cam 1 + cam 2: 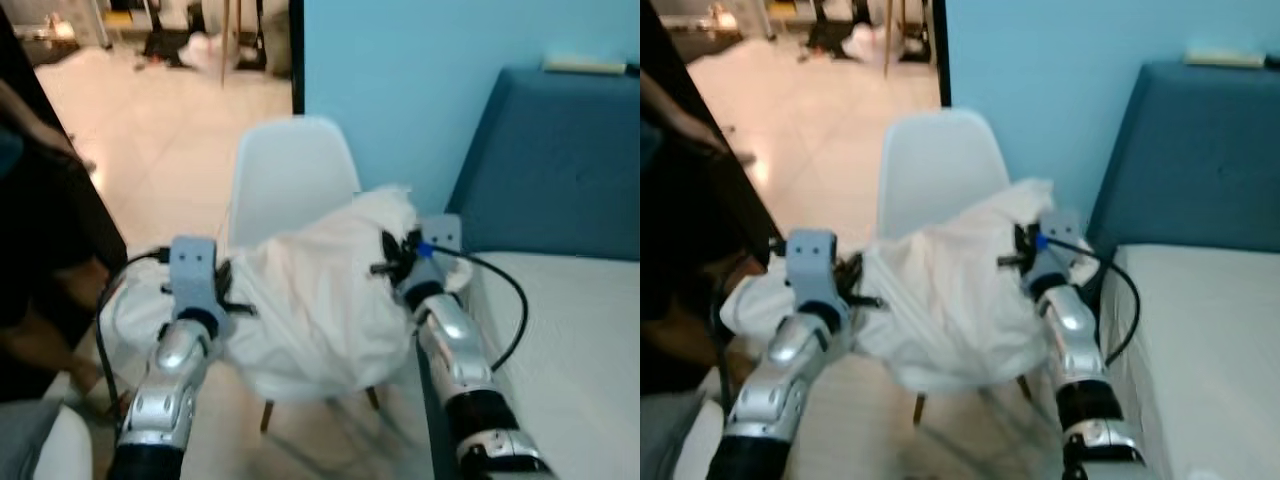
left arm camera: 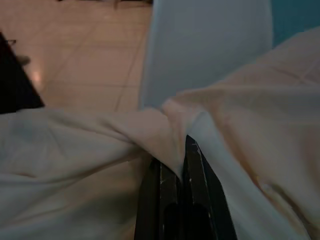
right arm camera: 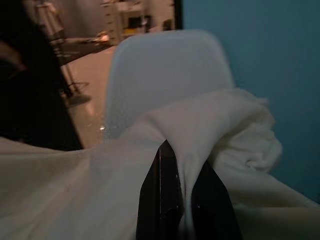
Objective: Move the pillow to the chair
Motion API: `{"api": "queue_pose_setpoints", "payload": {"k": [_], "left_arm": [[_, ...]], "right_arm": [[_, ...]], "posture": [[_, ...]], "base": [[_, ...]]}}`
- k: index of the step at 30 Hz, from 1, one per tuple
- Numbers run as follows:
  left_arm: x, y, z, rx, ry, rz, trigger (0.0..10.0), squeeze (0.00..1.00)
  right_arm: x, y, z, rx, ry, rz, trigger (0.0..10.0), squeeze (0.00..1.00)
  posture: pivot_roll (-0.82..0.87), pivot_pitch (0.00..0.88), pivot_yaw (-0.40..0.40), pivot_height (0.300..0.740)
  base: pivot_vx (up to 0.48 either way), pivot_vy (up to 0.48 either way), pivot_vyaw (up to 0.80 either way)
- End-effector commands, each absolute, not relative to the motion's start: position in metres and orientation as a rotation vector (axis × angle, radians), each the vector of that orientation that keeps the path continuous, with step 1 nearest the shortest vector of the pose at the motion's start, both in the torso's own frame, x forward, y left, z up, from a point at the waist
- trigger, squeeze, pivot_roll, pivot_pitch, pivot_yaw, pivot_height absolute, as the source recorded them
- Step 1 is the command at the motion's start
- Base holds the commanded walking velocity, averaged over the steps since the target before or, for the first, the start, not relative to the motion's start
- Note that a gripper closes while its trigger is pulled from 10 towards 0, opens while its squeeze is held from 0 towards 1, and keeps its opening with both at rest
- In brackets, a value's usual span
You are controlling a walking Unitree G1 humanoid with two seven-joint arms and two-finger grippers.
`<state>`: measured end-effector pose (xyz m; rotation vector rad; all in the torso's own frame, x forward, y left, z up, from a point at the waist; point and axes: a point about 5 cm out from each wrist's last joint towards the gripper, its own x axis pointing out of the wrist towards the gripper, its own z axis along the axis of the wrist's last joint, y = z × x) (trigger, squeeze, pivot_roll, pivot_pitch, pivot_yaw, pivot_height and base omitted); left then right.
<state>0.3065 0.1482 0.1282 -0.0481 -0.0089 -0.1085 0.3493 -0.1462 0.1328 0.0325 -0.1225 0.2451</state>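
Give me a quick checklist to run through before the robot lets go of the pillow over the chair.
1. Left gripper pinches a fold of the white pillow: ok, fabric is clamped between its black fingers.
2. Right gripper pinches the pillow: ok, cloth is bunched between its fingers.
3. Pillow is in front of the white chair: ok, the backrest rises just behind it.
4. Pillow rests on the seat: cannot tell, the pillow hides the seat.
5. Pillow is centred on the chair: not ok, one end droops out past the left gripper, beyond the chair's side.
6. Bed edge leaves the right arm free: cannot tell, the arm runs close along it.
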Motion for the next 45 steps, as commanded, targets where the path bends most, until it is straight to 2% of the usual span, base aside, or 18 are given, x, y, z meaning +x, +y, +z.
{"api": "queue_pose_setpoints", "payload": {"k": [1,7,14,22,45], "left_arm": [[0.308,0.137,0.137,-0.045,-0.040,-0.159,10.0,0.00],[0.309,0.132,0.131,-0.011,-0.011,-0.193,10.0,0.00],[0.312,0.131,0.123,-0.008,0.039,-0.193,10.0,0.00],[0.314,0.134,0.126,-0.055,0.030,-0.150,10.0,0.00],[0.309,0.142,0.126,-0.032,-0.025,-0.109,10.0,0.00]], "right_arm": [[0.349,-0.142,0.134,0.067,-0.139,0.258,10.0,0.00],[0.347,-0.144,0.129,0.043,-0.116,0.244,10.0,0.00],[0.344,-0.143,0.127,0.044,-0.115,0.246,10.0,0.00],[0.344,-0.144,0.129,0.047,-0.115,0.251,10.0,0.00],[0.347,-0.139,0.132,0.020,-0.124,0.278,10.0,0.00]], "posture": [[0.06,0.065,0.011,0.740],[0.05,0.065,0.013,0.740],[0.04,0.065,0.017,0.740],[0.03,0.071,0.009,0.740],[0.04,0.084,-0.003,0.740]], "base": [[0.000,0.000,0.00],[0.000,0.000,0.00],[0.000,-0.480,0.00],[0.000,0.000,0.00],[0.000,0.000,0.00]]}}
